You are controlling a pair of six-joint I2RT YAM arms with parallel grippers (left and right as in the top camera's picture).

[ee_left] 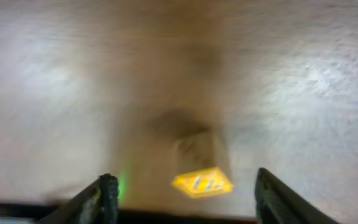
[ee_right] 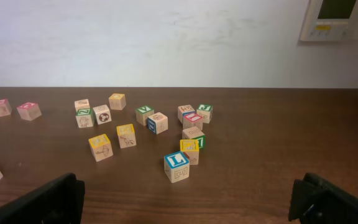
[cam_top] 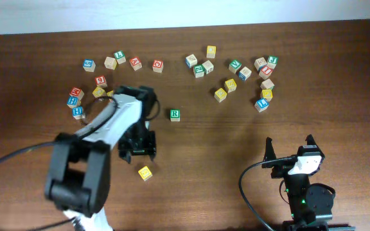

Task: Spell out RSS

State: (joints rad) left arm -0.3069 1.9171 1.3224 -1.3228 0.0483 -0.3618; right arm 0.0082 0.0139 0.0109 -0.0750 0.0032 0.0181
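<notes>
The pale cube with the green R [cam_top: 175, 114] lies alone near the table's middle. A yellow-faced cube [cam_top: 145, 172] sits on the wood just in front of my left gripper [cam_top: 138, 154]. In the blurred left wrist view that yellow cube [ee_left: 201, 180] rests between the spread fingers [ee_left: 107, 196], with a gap on each side. My left gripper [ee_left: 185, 199] is open and holds nothing. At the front right, my right gripper [cam_top: 291, 153] stands wide open and empty. Other yellow-faced cubes [cam_top: 220, 94] lie in the back clusters, their letters unreadable.
A cluster of letter cubes [cam_top: 99, 80] lies at the back left, beside the left arm. A second cluster [cam_top: 249, 70] lies at the back right. In the right wrist view a blue L cube [ee_right: 176, 166] is the nearest, well ahead of the right gripper [ee_right: 194, 202].
</notes>
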